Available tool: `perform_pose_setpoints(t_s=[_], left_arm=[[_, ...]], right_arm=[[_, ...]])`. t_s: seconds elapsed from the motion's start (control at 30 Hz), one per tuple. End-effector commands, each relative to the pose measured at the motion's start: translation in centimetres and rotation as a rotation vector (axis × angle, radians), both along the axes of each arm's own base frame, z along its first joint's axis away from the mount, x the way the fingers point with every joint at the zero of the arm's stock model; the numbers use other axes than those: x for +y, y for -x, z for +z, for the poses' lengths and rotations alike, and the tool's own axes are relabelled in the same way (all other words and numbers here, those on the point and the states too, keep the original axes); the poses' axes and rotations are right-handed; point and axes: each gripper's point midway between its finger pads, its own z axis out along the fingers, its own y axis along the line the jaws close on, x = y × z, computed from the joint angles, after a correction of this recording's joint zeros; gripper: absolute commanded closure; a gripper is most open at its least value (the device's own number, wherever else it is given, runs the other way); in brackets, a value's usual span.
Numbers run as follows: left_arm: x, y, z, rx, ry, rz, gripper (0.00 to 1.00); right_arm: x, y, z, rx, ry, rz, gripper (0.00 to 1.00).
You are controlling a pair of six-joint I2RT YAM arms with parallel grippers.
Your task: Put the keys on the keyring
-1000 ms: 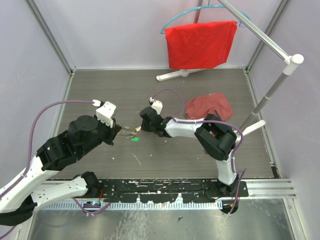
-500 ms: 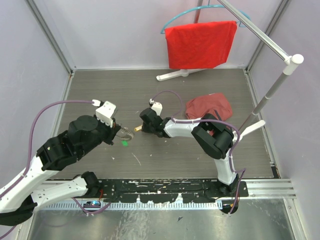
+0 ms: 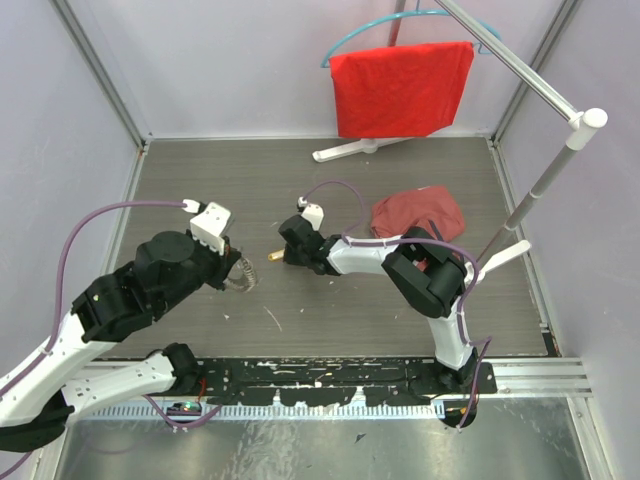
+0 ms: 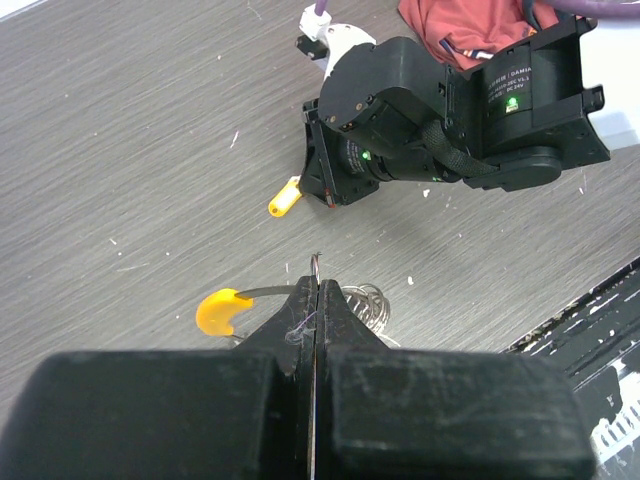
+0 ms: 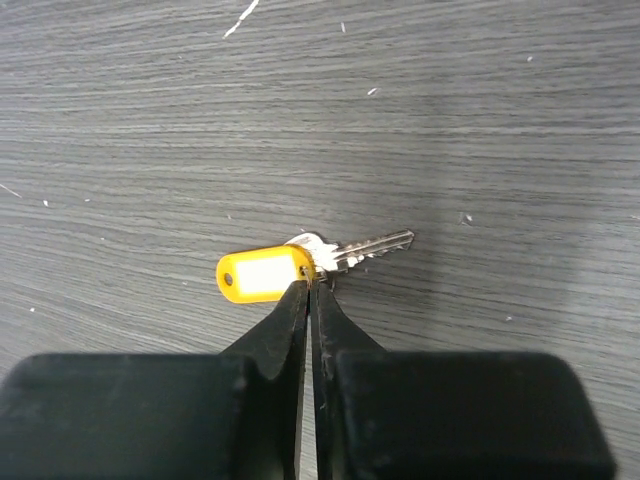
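Observation:
My left gripper (image 3: 241,276) (image 4: 317,285) is shut on the thin grey wire of the keyring (image 4: 368,300). The ring's yellow curved piece (image 4: 222,309) shows just left of the jaws, high over the table. A key (image 5: 262,272) with a yellow-orange tag and a silver blade (image 5: 372,245) lies flat on the table. My right gripper (image 5: 311,285) (image 3: 281,255) has its tips pinched on the small loop between tag and blade. In the left wrist view this key (image 4: 285,197) lies in front of the right gripper (image 4: 322,185), a short way beyond the keyring.
A crumpled dark red cloth (image 3: 418,212) lies behind the right arm. At the back, a red cloth (image 3: 400,88) hangs on a teal hanger from a white rack (image 3: 545,180). Enclosure walls close in the left, back and right.
The right jaws have closed on the yellow-tagged key. The green key that lay below the two grippers no longer shows. The left gripper keeps its hold on the keyring.

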Motion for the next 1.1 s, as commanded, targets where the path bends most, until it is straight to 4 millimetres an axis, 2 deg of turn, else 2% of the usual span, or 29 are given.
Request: perform_pose_setpoints(t_s=[0.0, 0.03, 0.27, 0.6, 0.73, 0.9, 0.97, 1.07], left_arm=[[-0.1, 0.0, 1.9, -0.042, 0.055, -0.002, 1.00], [0.0, -0.1, 2.0, -0.043, 0.059, 0.005, 1.00], [-0.2, 0.0, 3.5, -0.040, 0.127, 0.021, 1.00], [-1.6, 0.7, 5.0, -0.063, 0.215, -0.056, 1.00], [-2.4, 1.1, 5.8, -0.082, 0.231, -0.112, 1.00], [-4.1, 1.8, 6.9, -0.106, 0.237, -0.223, 1.00], [-4.7, 1.8, 7.3, -0.115, 0.238, -0.249, 1.00], [-5.4, 1.9, 8.1, -0.148, 0.234, -0.295, 1.00]], right_arm=[[1.6, -1.3, 2.4, -0.065, -0.071, 0.005, 0.96], [1.5, -1.4, 2.7, -0.075, -0.068, 0.007, 0.99], [0.2, -1.4, 6.9, -0.208, -0.012, 0.097, 0.99], [-4.0, 1.5, 13.0, -0.348, -0.017, 0.257, 0.99], [-6.6, 2.6, 16.8, -0.472, 0.020, 0.310, 0.99], [-8.3, 5.4, 21.9, -0.600, 0.038, 0.497, 0.99], [-8.7, 6.8, 23.5, -0.615, 0.055, 0.569, 0.99], [-10.7, 7.7, 25.8, -0.581, 0.102, 0.560, 0.99]])
